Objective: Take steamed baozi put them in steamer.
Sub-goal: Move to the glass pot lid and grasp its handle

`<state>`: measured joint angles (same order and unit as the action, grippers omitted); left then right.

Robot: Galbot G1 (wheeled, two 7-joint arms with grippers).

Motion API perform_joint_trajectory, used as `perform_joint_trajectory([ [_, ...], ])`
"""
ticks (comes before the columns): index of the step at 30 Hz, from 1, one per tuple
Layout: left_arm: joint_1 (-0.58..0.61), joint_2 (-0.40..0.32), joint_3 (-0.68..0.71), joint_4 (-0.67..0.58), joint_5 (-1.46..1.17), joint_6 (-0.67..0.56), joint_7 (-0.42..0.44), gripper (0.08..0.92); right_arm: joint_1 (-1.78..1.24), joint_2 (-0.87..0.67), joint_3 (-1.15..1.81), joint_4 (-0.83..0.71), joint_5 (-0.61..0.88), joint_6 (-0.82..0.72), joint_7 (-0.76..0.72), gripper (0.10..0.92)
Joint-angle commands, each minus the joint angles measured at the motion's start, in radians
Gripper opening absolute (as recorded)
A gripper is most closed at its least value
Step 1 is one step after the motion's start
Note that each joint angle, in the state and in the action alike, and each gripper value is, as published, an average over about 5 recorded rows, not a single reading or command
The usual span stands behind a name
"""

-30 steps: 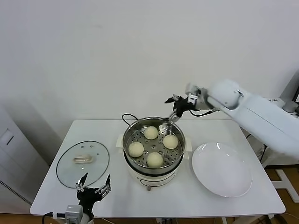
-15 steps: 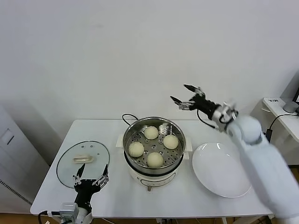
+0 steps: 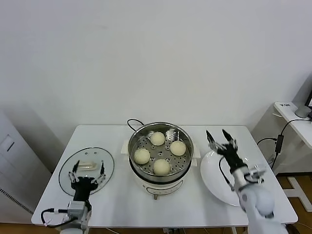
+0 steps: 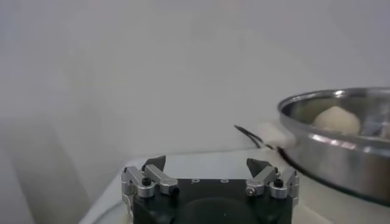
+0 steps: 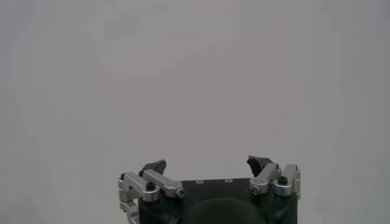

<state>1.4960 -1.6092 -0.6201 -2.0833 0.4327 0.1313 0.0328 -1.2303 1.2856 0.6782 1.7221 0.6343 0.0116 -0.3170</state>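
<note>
— What's on the left side of the white table (image 3: 195, 204)?

— A round glass lid (image 3: 87, 170) lying flat, its cream handle (image 3: 87, 166) on top.

— And on the right?

— A flat white plate (image 3: 214, 180) (nothing lies on its visible part). A black cord (image 3: 132, 122) loops at the back, and behind everything rises a plain white wall (image 3: 146, 58).

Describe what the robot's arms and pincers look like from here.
Both pincers, left and right, have dark pointed fingertips on silver metal links with black screws, mounted on a black base. Black cables run along each wrist. The right arm has a glossy white, rounded shell; the left wrist carries a small grey-white block.
</note>
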Motion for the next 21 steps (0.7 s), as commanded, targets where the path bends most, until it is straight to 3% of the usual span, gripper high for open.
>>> perform_joint_trajectory([
  [1,-0.123,0.102,-0.006,0.099,0.940,-0.035,-0.080,0.823,-0.198,0.065,0.045,0.046,0.033,0.054,0.049,0.823],
  [5,-0.109,0.228,0.016,0.131,1.117,-0.007,0.008,0.823,-0.198,0.040,0.038,0.039,0.040,0.056,0.047,0.823],
  [8,-0.147,0.279,0.012,0.216,1.132,-0.035,0.026,0.823,-0.201,0.025,0.046,0.037,0.055,0.055,0.047,0.823],
  [13,-0.210,0.294,-0.028,0.348,1.177,-0.083,0.014,0.823,-0.201,0.015,0.066,0.025,0.070,0.051,0.046,0.823],
  [21,-0.191,0.280,-0.038,0.372,1.167,-0.080,0.018,0.823,-0.199,-0.004,0.075,0.005,0.075,0.049,0.044,0.823],
])
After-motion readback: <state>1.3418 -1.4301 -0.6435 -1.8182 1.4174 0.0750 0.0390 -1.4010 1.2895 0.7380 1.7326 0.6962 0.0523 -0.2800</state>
